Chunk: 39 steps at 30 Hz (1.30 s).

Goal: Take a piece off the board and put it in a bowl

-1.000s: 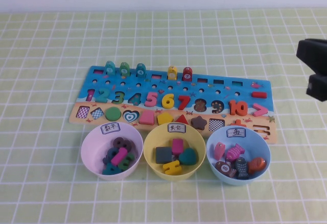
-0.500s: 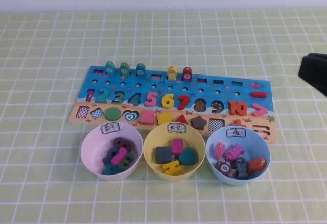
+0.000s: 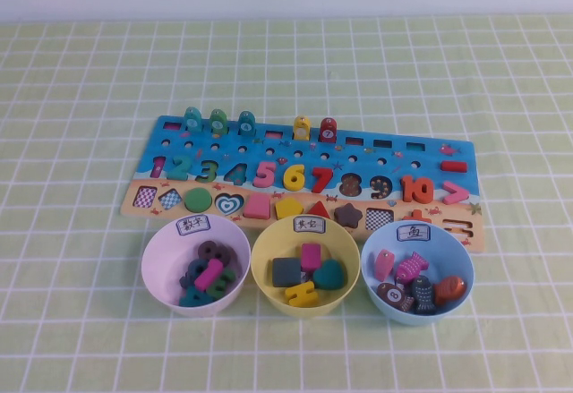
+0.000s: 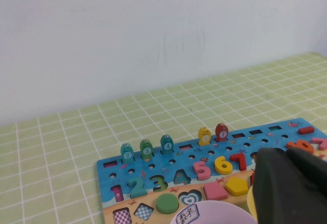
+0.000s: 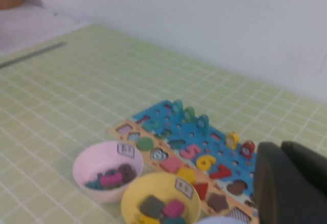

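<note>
The board (image 3: 385,156) lies mid-table, its numerals in a row. A dark magenta "1" (image 3: 158,167) sits in its left end slot; it also shows in the left wrist view (image 4: 118,193). The pale pink-lilac bowl (image 3: 154,259) stands in front of the board at the left. A magenta-pink short bar, the piece (image 3: 209,274), lies in it on top of several dark pieces, and shows in the right wrist view (image 5: 111,179). Neither gripper shows in the high view. My left gripper (image 4: 285,151) is shut and empty, raised clear of the bowls. My right gripper (image 5: 280,146) is shut and empty, raised off to the right of the board.
A yellow bowl (image 3: 264,272) with shape blocks stands in the middle, and a light blue bowl (image 3: 372,272) with fish pieces at the right. Small fish pegs (image 3: 219,122) stand upright along the board's far edge. A green checked cloth (image 3: 89,71) covers the table.
My right gripper has drawn back to the right, out of the high view. The board, the bowls and their pieces have not moved.
</note>
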Available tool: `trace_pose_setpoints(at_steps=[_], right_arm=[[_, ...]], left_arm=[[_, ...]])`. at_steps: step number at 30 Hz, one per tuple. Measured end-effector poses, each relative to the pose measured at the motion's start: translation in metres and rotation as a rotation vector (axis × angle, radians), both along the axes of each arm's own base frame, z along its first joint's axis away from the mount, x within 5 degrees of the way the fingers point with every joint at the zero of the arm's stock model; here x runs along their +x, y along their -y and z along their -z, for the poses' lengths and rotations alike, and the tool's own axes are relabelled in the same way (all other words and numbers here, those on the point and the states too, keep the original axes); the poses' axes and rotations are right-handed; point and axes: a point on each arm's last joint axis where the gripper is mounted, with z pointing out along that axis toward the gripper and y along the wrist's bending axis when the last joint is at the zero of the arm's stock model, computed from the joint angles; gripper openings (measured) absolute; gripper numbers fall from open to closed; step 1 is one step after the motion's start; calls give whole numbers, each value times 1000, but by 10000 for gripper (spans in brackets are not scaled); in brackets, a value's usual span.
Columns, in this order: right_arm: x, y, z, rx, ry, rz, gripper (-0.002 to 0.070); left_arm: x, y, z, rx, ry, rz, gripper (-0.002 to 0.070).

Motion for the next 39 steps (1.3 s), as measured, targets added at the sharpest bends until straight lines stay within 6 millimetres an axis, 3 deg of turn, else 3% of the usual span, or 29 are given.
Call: trace_pose_setpoints(at_steps=[9, 14, 17, 25, 29, 34, 39], right_arm=[[-21, 23, 11, -139, -31, 36, -19], [-29, 37, 29, -300, -173, 95, -19], [-37, 44, 33, -301, -214, 112, -19], [-57, 62, 39, -208, -97, 132, -19], [-52, 57, 59, -112, 47, 140, -19], [-37, 50, 101, -64, 234, 296, -19], [-25, 49, 147, 11, 307, 454, -19]], left_arm=[[0, 0, 0, 1, 1, 0, -3], [0, 0, 0, 1, 1, 0, -3], [0, 0, 0, 1, 1, 0, -3], [0, 0, 0, 1, 1, 0, -3], [0, 0, 0, 1, 1, 0, -3], [0, 0, 0, 1, 1, 0, -3], [0, 0, 0, 1, 1, 0, -3]])
